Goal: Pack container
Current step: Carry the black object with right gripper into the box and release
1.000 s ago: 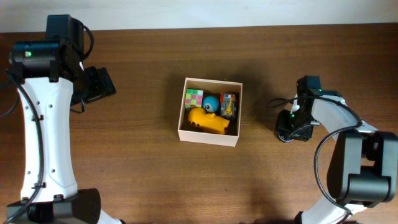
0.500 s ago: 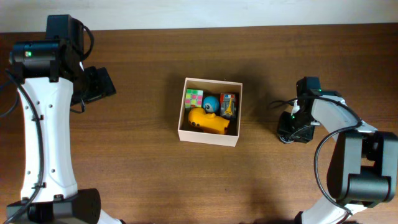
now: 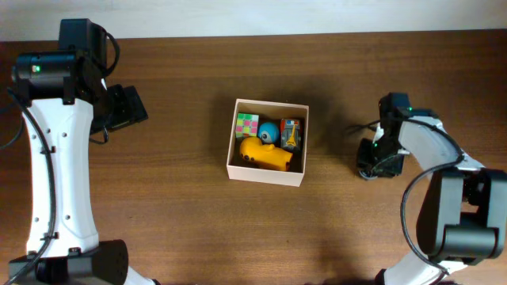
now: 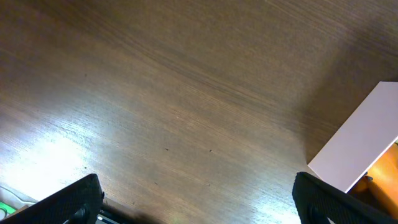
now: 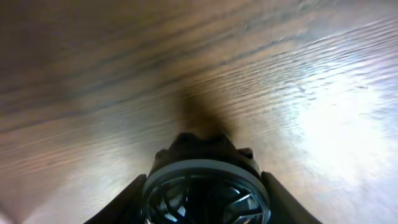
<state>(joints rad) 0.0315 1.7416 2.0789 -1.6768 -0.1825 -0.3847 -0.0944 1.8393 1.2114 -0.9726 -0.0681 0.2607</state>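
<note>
The container (image 3: 266, 172), a square white-walled box, stands mid-table and holds a yellow toy (image 3: 265, 155), a blue ball (image 3: 268, 131), a colourful cube (image 3: 247, 124) and a small patterned block (image 3: 291, 134). Its white wall also shows at the right edge of the left wrist view (image 4: 360, 140). My left gripper (image 3: 127, 107) is far left of the container, open and empty over bare wood (image 4: 202, 208). My right gripper (image 3: 374, 165) is low at the table to the right of the container. Its fingers (image 5: 204, 186) close on a black round spoked wheel-like toy (image 5: 205, 205).
The brown wooden table (image 3: 182, 222) runs to a pale wall at the back edge. Both arm bases stand at the front corners. A cable loops beside the right wrist (image 3: 358, 129).
The right wrist has shifted slightly to the right near the table; the left arm and the container's contents have not moved.
</note>
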